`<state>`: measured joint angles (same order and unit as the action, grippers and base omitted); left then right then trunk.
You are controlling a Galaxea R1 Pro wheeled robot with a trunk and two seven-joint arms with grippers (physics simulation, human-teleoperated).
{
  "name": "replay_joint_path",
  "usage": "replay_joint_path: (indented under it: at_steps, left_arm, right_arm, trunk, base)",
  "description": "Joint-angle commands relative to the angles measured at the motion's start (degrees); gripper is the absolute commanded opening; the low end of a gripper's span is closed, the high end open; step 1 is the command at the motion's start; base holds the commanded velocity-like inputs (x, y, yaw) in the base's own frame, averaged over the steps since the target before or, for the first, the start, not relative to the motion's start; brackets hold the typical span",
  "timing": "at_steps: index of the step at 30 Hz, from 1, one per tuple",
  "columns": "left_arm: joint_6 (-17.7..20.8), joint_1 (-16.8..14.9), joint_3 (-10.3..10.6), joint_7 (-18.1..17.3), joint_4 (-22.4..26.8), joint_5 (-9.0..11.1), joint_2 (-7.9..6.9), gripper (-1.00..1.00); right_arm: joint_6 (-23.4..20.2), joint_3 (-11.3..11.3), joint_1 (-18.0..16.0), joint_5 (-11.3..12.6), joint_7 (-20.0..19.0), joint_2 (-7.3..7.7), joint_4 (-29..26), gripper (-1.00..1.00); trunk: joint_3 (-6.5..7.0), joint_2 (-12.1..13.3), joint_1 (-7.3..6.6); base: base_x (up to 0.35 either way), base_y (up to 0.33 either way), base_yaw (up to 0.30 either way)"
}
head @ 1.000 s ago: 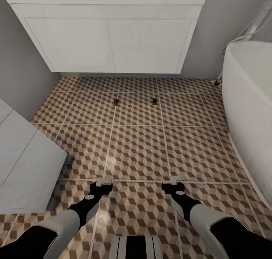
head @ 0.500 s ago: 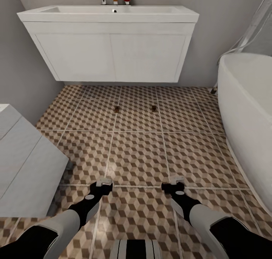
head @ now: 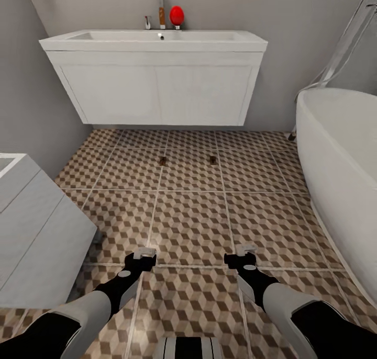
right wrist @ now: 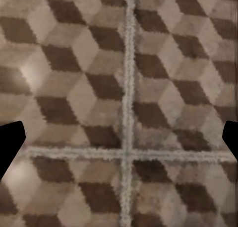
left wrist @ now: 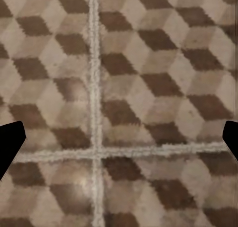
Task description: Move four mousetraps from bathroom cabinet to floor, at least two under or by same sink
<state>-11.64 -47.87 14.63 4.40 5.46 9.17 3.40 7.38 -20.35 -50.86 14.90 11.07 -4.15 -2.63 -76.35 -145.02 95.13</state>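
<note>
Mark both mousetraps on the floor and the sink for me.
left mousetrap (head: 163, 160), head view, middle of its board
right mousetrap (head: 212, 159), head view, middle of its board
sink (head: 157, 45), head view, front rim of the basin

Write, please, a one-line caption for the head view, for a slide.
Two mousetraps lie on the tiled floor before the sink; both open hands hang empty.

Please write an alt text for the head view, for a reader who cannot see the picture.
Two small mousetraps lie on the cube-patterned bathroom floor just in front of the wall-hung white sink. The left gripper and right gripper hang empty above the tiles; a white bathtub stands at the right.
</note>
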Motion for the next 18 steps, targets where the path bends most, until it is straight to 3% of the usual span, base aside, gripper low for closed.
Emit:
replay_joint_path:
  at_steps: [1, 18]
  left_arm:
    - [-0.23, -0.03, 0.50, 0.17, -0.15, 0.55, 0.01, 1.00]
    - [-0.48, -0.03, 0.47, 0.12, -2.18, 1.25, -0.26, 1.00]
  right_arm:
    - [0.18, -0.48, -0.03, 0.61, 0.16, 0.01, 0.06, 1.00]
    - [0.61, -0.48, -0.03, 0.84, 1.00, 0.19, 0.11, 1.00]
  trunk:
    - [0.19, 0.00, -0.03]
    - [3.96, 0.23, -0.47]
  base:
    - [0.000, 0.000, 0.000]
    - [0.000, 0.000, 0.000]
